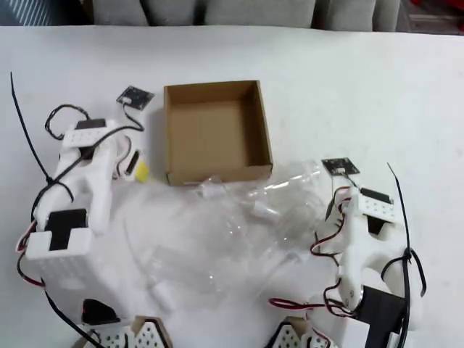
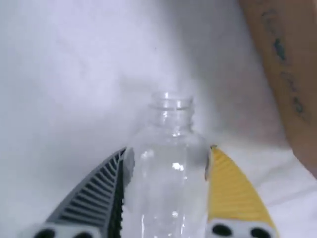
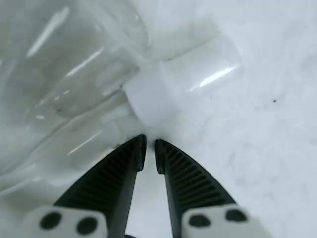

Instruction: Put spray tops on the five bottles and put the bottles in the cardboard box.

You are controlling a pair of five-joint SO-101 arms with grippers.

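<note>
The cardboard box [image 1: 217, 175] is open at the top, its inside reachable from above. Clear bottles [image 1: 235, 228] crowd the table [image 1: 348, 72] against the box's near wall; beyond its far wall, bare tabletop.

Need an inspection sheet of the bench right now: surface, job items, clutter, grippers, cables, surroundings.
Surface: white table, no spills seen.
Job's things: cardboard box open, nothing inside; clear bottles lying heaped in front of it, white spray tops among them.
Clutter: nothing seen.
Grippers: left gripper closed on an uncapped bottle beside the box; right gripper almost closed, nothing between its jaws, tips at one top.
Cables: black and red wires loop around both arms.
Surroundings: grey cushions behind the table.
</note>
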